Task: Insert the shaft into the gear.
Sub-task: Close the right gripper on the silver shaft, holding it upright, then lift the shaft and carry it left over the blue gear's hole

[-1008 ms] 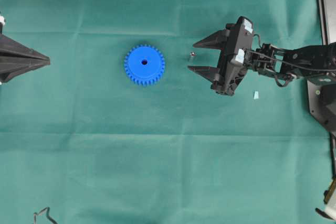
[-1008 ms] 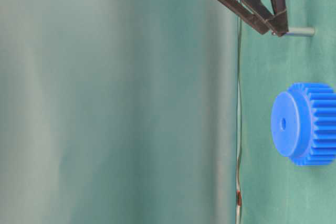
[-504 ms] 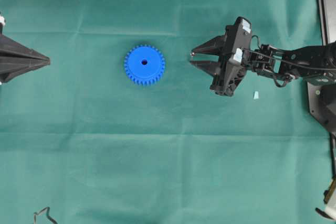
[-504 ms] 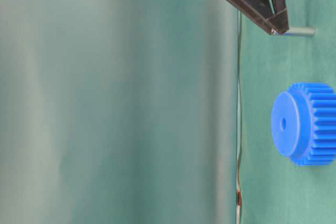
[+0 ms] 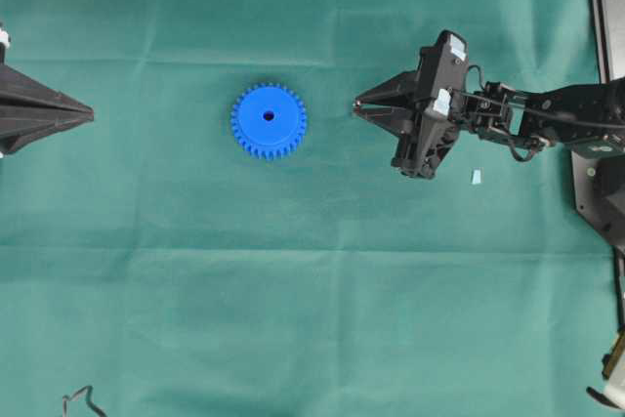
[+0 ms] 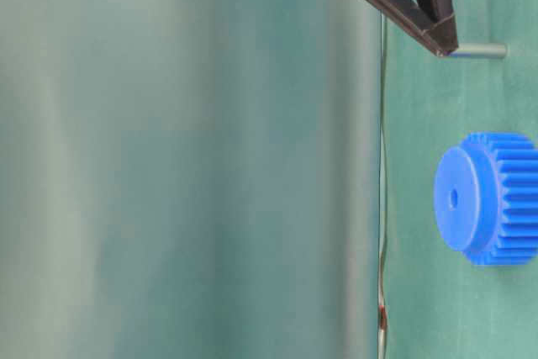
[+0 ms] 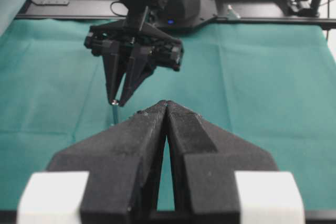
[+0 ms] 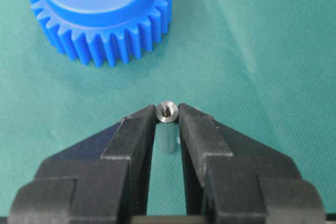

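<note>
The gear (image 5: 269,120) is a bright blue toothed wheel lying flat on the green cloth, centre hole up; it also shows in the table-level view (image 6: 483,199) and the right wrist view (image 8: 100,9). To its right the shaft (image 5: 357,103), a small silver pin, stands upright on the cloth (image 6: 479,51). My right gripper (image 5: 357,106) is shut on the shaft's top end (image 8: 167,112), one fingertip on each side. The left gripper (image 5: 90,116) rests at the left edge, shut with its tips touching (image 7: 166,103) and nothing between them, well clear of the gear.
A small pale-blue scrap (image 5: 477,177) lies on the cloth behind the right gripper. A black frame (image 5: 598,7) borders the right edge. A bent wire piece (image 5: 78,400) sits at the bottom left corner.
The right gripper's fingers have come together from wide open onto the top of the shaft. The gear and the left gripper have not moved.
</note>
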`<control>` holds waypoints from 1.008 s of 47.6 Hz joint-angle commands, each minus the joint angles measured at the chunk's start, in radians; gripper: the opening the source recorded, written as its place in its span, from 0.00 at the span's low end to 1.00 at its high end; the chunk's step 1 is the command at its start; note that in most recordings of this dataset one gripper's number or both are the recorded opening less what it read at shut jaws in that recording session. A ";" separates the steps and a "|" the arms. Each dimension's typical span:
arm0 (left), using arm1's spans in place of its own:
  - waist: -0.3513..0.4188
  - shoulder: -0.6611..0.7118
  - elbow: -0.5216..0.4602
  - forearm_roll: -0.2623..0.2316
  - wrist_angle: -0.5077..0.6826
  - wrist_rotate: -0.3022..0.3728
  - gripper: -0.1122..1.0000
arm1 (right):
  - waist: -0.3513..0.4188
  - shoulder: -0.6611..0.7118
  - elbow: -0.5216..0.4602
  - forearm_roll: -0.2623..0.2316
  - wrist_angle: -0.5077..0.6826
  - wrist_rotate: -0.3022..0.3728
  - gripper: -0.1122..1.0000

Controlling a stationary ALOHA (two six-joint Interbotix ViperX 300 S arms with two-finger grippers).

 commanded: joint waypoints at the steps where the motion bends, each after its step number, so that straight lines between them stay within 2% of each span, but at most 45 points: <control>1: 0.002 0.008 -0.025 0.003 -0.005 -0.002 0.10 | 0.000 -0.064 -0.011 0.002 0.021 -0.008 0.26; 10: 0.002 0.008 -0.025 0.003 -0.005 -0.002 0.10 | 0.002 -0.193 -0.015 -0.008 0.123 -0.015 0.26; 21: 0.002 0.008 -0.025 0.003 -0.005 0.000 0.10 | 0.000 -0.268 -0.023 -0.014 0.207 -0.035 0.26; 33: 0.003 0.008 -0.025 0.003 -0.006 0.000 0.10 | 0.003 -0.212 -0.091 -0.015 0.218 -0.037 0.26; 48: 0.003 0.008 -0.025 0.003 -0.005 0.000 0.10 | 0.023 -0.083 -0.256 -0.040 0.252 -0.040 0.26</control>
